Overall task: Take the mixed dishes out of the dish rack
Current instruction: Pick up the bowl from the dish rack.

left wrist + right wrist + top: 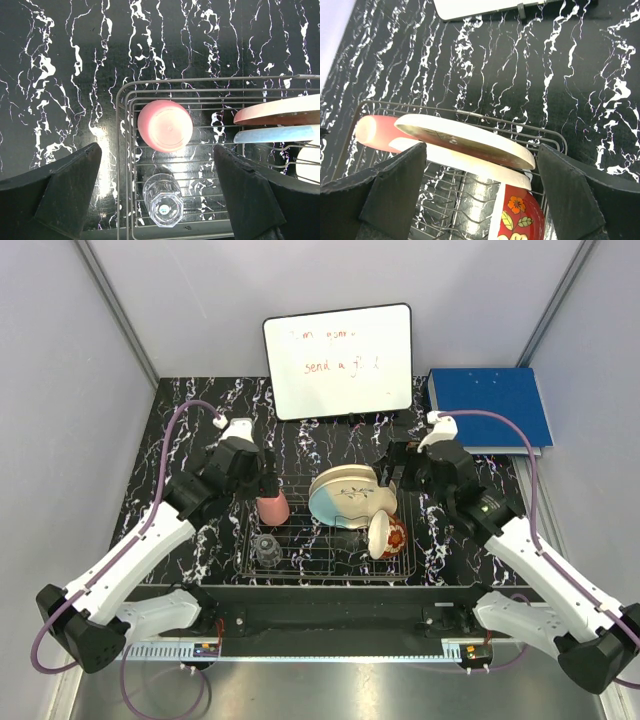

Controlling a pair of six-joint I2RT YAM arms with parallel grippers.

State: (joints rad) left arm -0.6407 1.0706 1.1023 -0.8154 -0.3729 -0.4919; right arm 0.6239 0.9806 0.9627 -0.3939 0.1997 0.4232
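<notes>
Left gripper (156, 147) above pink cup (272, 508), jaws wide, empty; right gripper (481, 146) above plates (345, 495), jaws wide, empty

Pale grey walls (60, 390) close in on three sides, with slanting metal posts (117, 308) at the far corners. The glossy desk (300, 445) is black with white veining. A whiteboard (338, 362) (red scrawl, mostly illegible) stands at its far edge, with a blue folder (487, 408) to the right.

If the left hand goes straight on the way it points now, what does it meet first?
Probably the pink cup, upside down in the rack, centred in front of the open left hand; the depth is unclear.
</notes>
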